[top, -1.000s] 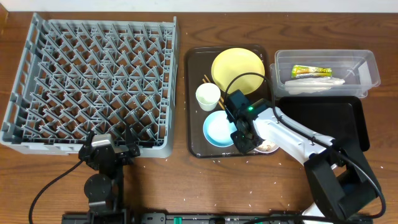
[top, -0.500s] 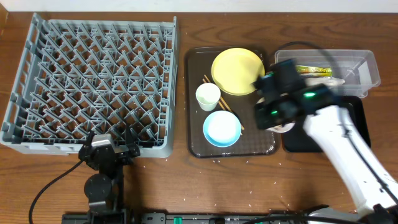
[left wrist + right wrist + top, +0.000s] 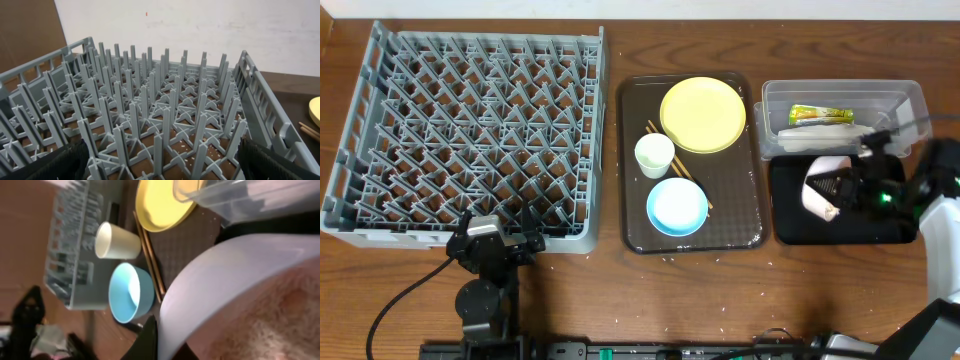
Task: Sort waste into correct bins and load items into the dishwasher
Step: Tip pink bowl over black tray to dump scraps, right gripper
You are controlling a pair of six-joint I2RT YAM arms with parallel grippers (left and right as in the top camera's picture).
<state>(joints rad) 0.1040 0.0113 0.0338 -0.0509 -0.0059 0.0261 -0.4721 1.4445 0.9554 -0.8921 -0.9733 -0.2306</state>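
The right arm reaches in from the right edge of the table, its wrist turned so that the right gripper (image 3: 844,189) points left, low over the shallow black rectangular tray (image 3: 790,226). Its jaws are clamped on the rim of the white bowl (image 3: 822,187), which hangs tipped on its side above the tray. In the right wrist view, blurred whitish-brown food clings inside it. The left arm sits folded at the near left, its left gripper (image 3: 500,236) spread wide and empty at the near wall of the large grey plastic dish rack (image 3: 470,130). The round yellow plate (image 3: 702,114), small white cup (image 3: 654,155), light blue bowl (image 3: 677,206) and thin wooden chopsticks (image 3: 651,129) lie on the dark brown serving tray (image 3: 634,100).
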